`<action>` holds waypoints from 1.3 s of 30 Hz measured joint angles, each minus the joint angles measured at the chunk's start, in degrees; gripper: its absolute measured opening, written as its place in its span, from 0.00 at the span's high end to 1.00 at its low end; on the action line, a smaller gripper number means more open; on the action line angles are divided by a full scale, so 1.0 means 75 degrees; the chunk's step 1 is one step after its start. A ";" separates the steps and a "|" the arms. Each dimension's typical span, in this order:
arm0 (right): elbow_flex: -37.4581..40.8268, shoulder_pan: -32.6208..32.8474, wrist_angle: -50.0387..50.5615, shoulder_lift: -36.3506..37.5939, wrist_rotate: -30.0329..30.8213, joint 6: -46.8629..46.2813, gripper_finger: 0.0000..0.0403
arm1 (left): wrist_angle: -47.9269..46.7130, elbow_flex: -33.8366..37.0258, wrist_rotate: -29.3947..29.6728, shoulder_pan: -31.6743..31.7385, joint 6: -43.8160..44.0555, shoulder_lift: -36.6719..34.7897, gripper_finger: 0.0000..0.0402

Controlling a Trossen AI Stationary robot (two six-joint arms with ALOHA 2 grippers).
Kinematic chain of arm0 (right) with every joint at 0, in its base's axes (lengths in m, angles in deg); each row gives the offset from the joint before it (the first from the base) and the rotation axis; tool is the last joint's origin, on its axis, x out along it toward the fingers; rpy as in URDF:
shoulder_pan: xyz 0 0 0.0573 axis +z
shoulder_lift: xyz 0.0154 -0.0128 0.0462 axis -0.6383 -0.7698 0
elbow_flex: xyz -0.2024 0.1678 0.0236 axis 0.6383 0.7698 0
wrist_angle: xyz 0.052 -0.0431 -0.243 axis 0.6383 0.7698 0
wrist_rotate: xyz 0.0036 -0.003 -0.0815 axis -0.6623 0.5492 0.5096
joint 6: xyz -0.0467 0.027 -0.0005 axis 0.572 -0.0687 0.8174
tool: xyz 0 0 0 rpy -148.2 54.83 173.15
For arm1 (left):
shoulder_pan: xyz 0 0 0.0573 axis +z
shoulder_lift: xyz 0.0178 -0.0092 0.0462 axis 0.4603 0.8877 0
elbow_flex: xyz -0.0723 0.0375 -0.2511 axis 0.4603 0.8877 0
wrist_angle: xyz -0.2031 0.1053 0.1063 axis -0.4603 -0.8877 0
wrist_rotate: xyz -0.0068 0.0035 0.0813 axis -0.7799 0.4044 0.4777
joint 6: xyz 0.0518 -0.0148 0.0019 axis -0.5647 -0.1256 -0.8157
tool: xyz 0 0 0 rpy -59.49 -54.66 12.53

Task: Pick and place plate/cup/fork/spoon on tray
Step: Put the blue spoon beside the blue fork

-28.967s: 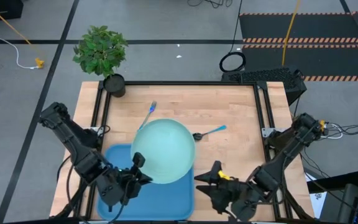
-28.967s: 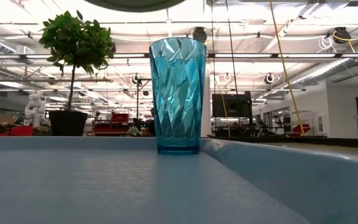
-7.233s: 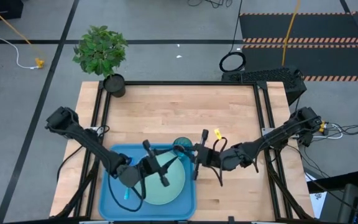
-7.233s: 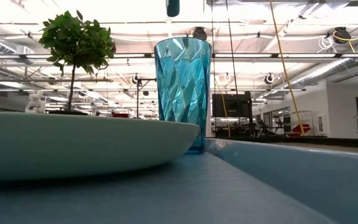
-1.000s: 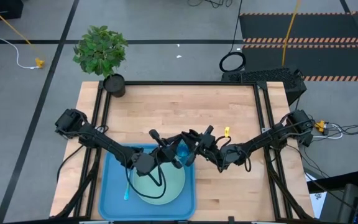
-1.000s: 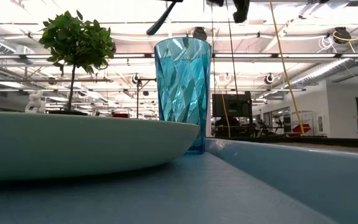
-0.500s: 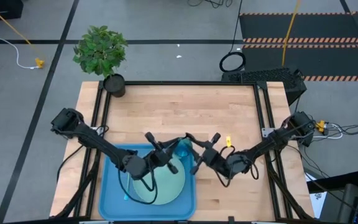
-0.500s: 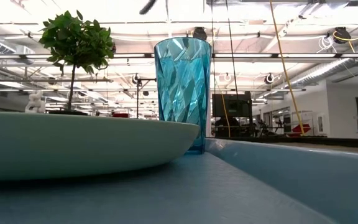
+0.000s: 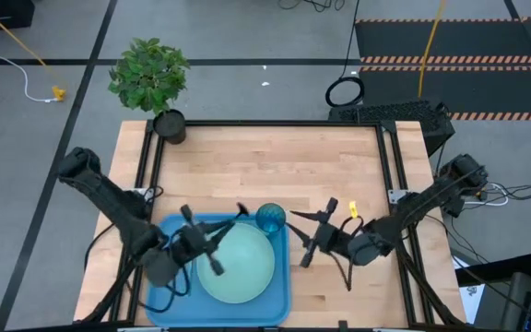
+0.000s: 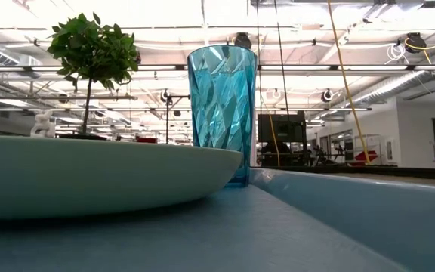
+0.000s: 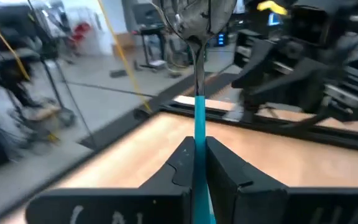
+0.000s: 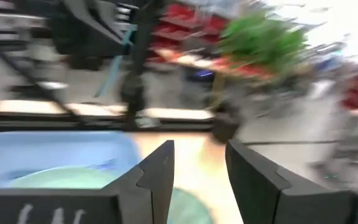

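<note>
The blue tray [image 9: 279, 290] lies at the table's near edge, left of centre. The mint plate [image 9: 240, 267] rests on its floor. The teal cup [image 9: 270, 219] stands upright in the tray's far right corner, and shows behind the plate [image 10: 89, 174] in the low view [image 10: 219, 113]. My left gripper [image 9: 216, 240] is over the plate's left part, shut on the spoon [image 11: 197, 74]. My right gripper [image 9: 300, 238] is open and empty just right of the tray, near the cup. The fork does not show in the high view, where my left arm covers the tray's left part. My left gripper pinches the spoon's light blue handle [image 11: 198, 132] between its two fingers. The spoon sticks out ahead along the fingers, with its dark bowl [image 11: 197, 22] at the far end. It is lifted clear above the plate.
A potted plant [image 9: 152, 78] stands at the table's far left corner. Bare wooden tabletop [image 9: 275, 166] lies beyond the tray and to its right. Black frame rails run along the table's edges.
The two grippers, close together above the cup a second ago, have drawn apart. My left gripper has gone toward the table's left and near edges, over the plate, carrying the spoon. My right gripper has gone back toward the table's right edge.
</note>
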 joint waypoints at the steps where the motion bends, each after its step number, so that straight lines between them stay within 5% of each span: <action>1: 0.0000 -0.0035 0.0508 0.0217 -0.0467 -0.0448 0.67 | -0.0298 0.0002 -0.0006 -0.0143 0.0511 -0.0045 0.94; 7: 0.0000 -0.0311 0.2283 0.1138 -0.2743 -0.1399 0.70 | -0.1931 0.0002 -0.0411 -0.0928 0.3451 -0.0042 0.94; 20: 0.0000 -0.0378 0.4879 0.2458 -0.2787 -0.0523 0.71 | -0.4933 0.0002 -0.2954 -0.1702 0.9573 -0.0045 0.94; 28: 0.0000 -0.0376 0.5047 0.2816 -0.2779 -0.0550 0.71 | -0.7888 0.0002 -0.4938 -0.2139 1.3283 0.0077 0.94; 35: 0.0000 -0.0372 0.5047 0.2843 -0.2779 -0.0556 0.71 | -0.8684 0.0002 -0.7113 -0.2554 1.5418 0.0598 0.94; 39: 0.0000 -0.0372 0.4985 0.2843 -0.2779 -0.0556 0.71 | -0.8719 0.0005 -0.8398 -0.2469 1.5616 0.1109 0.94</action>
